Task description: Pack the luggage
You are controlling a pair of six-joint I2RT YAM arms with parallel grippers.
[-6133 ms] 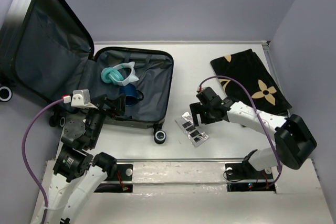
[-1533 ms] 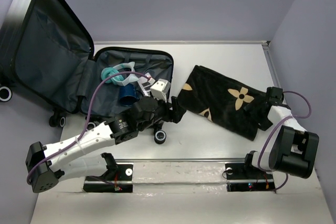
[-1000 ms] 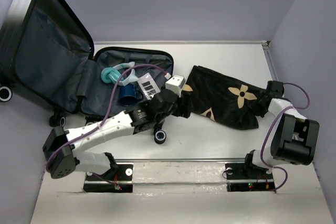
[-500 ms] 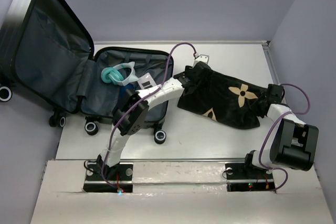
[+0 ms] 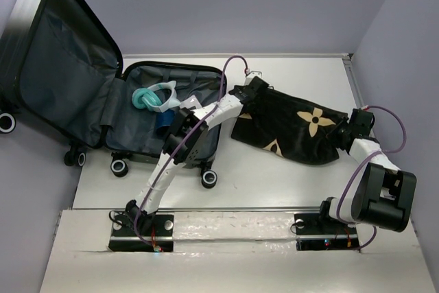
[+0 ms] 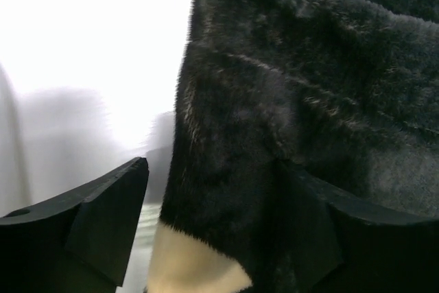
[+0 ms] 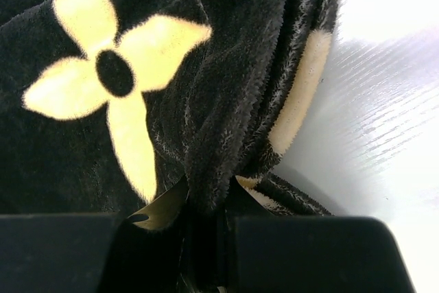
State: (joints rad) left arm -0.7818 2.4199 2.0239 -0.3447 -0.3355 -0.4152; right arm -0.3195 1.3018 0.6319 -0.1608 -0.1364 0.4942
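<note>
The luggage [image 5: 137, 132] lies open at the left, its lid [image 5: 62, 66] leaning back against the wall. In it are a teal-and-white item [image 5: 154, 97] and a blue cup [image 5: 163, 120]. The black cloth with tan motifs [image 5: 288, 125] is spread on the table right of it. My left gripper [image 5: 248, 90] is at the cloth's upper left corner. It is open, and the cloth's edge [image 6: 226, 190] sits between its fingers [image 6: 103, 224]. My right gripper [image 5: 351, 128] is shut on a fold of the cloth [image 7: 212, 169] at its right end.
The luggage's black wheels [image 5: 210, 178] stick out toward the near edge. My left arm [image 5: 199, 125] stretches across the luggage's right half. Walls close in the table on the left, back and right. A metal rail [image 5: 233, 224] with both arm bases runs along the near edge.
My left arm has swung from over the luggage to the cloth's upper left corner, and its jaws have narrowed slightly. The right gripper has closed on the cloth.
</note>
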